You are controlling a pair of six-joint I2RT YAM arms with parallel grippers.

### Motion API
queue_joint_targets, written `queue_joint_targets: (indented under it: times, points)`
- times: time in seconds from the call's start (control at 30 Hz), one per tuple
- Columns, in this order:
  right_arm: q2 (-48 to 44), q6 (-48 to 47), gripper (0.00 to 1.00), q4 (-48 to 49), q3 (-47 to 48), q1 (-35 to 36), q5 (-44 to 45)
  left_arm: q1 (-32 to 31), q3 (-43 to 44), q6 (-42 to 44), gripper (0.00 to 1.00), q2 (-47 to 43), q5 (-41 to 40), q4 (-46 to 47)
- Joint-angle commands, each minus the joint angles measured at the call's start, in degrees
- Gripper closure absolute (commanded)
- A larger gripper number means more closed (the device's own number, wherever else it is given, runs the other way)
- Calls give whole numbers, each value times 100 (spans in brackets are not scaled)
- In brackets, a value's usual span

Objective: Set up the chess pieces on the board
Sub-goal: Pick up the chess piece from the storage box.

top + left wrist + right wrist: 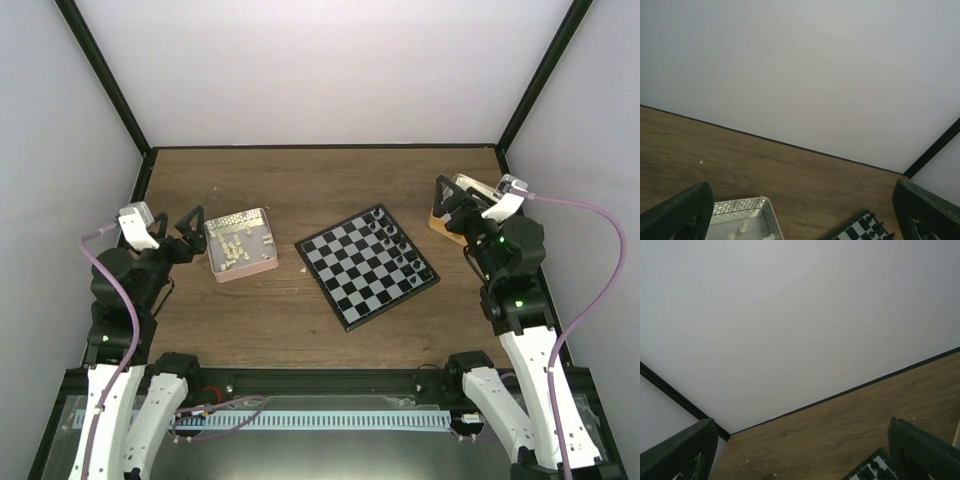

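The board point(362, 270) lies turned at an angle in the middle of the table. Several black chess pieces point(396, 240) stand in rows along its far right side. Cream-white chess pieces point(234, 251) lie loose in a pink-sided tin point(247, 270) left of the board. My left gripper point(193, 234) hovers open just left of that tin, holding nothing. My right gripper point(448, 207) is open and empty too, right of the board. The left wrist view has the left gripper point(801, 200), the tin's corner point(740, 206) and a board corner point(862, 231). The right wrist view shows the same board corner point(871, 469).
A yellow tin point(442, 219) sits at the right edge, mostly hidden behind my right gripper. White walls with black posts close in the wooden table point(300, 180) on three sides. The arm bases and a rail point(320, 415) line the near edge.
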Motion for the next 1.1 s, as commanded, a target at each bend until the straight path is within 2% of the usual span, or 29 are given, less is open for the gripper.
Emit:
queue_joint_targets:
  times: [0.0, 0.13, 0.27, 0.4, 0.53, 0.57, 0.7, 1.07]
  points:
    - [58, 368, 5, 562, -74, -181, -656, 95, -147, -118, 0, -37, 309, 461]
    - [142, 496, 2, 744, -184, -228, -1015, 123, -229, -202, 0, 57, 776, 592]
    - [329, 299, 6, 835, -136, -251, -1832, 135, -428, -278, 0, 62, 1710, 1130]
    - [573, 141, 8, 875, -111, -264, -2384, 141, -755, -489, 0, 198, 2136, 1644]
    - [745, 112, 9, 984, -194, -272, -2740, 139, -751, -539, 0, 824, 2302, 1342]
    - [794, 119, 9, 1009, -221, -267, -2836, 132, -722, -534, 5, 1032, 2340, 1235]
    - [958, 138, 13, 1085, -369, -271, -2971, 85, -545, -612, 20, 1763, 1933, 704]
    - [1327, 115, 36, 857, -482, -271, -2865, 23, 292, -500, 43, 3698, 607, -807]
